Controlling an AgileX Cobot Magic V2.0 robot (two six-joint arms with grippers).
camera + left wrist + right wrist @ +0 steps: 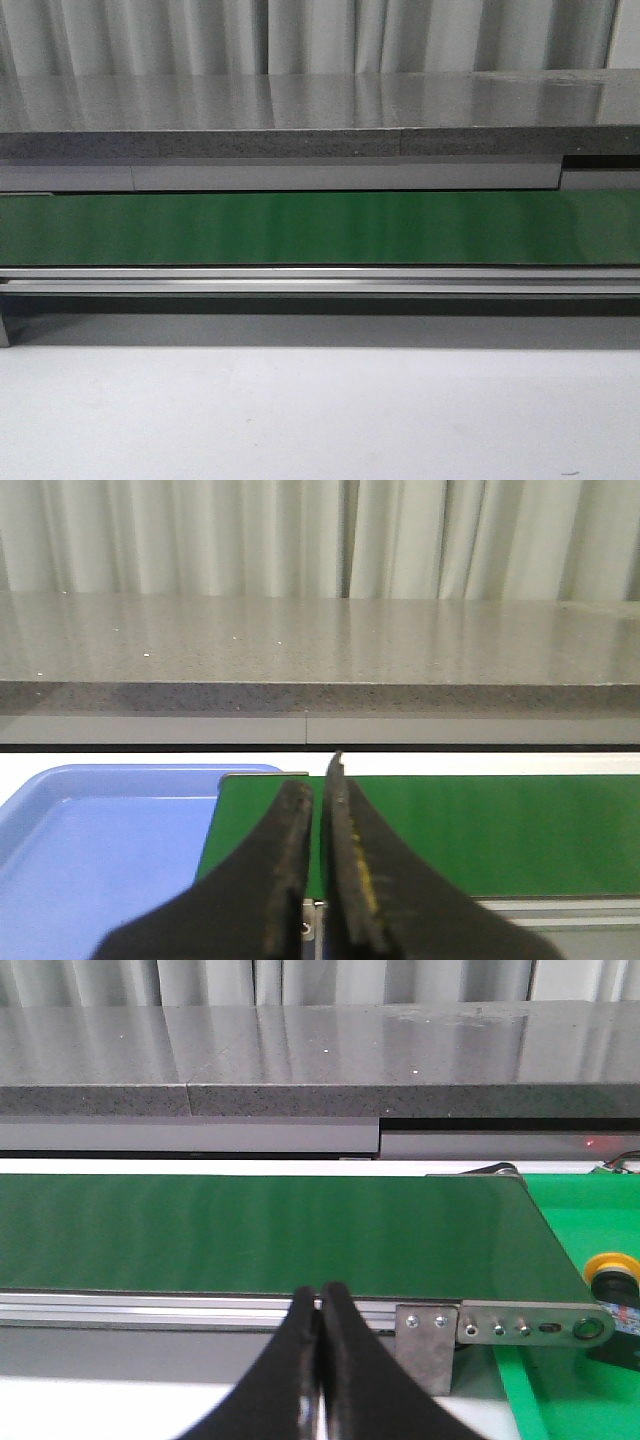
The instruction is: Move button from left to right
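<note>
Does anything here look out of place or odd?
Nothing looks spilled or broken. One small oddity: the yellow-capped button sits past the right end of the green belt, on a green surface, while the blue tray by the left end looks empty. Both pincers are shut.

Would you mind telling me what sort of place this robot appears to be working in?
Most likely a mock factory or lab conveyor station: a long green conveyor belt on a metal frame, a blue tray at its left end, and a push-button switch with a yellow cap on a green surface at its right end.

Workshop or lab: green conveyor belt (320,228), grey counter (300,115).
</note>
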